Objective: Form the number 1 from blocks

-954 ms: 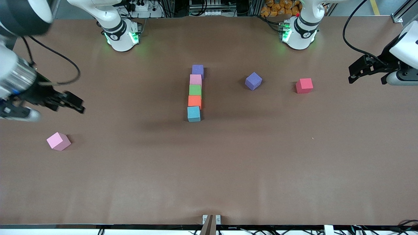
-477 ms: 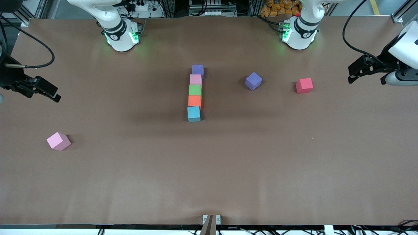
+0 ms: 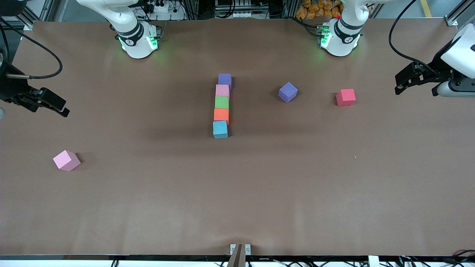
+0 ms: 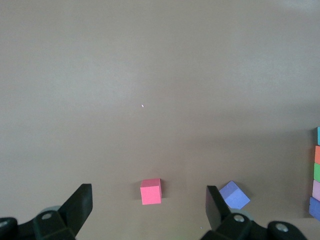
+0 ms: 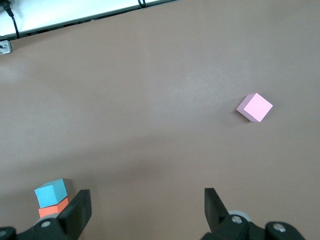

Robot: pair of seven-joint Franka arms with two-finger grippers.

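table (image 3: 237, 193) ends: left hand (image 3: 402, 82), right hand (image 3: 59, 106) hover, fingers spread.

Even, bright overhead light covers the brown table (image 3: 237, 193). The column of cubes (image 3: 222, 105) throws short, soft shadows toward both arms' ends. Green lamps glow on both arm bases (image 3: 138, 40). The front view is sharp; both wrist views look paler and slightly hazy.

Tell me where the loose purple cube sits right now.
In the front view, the loose purple cube sits alone on the table between the five-cube column and the red cube, toward the left arm's end.
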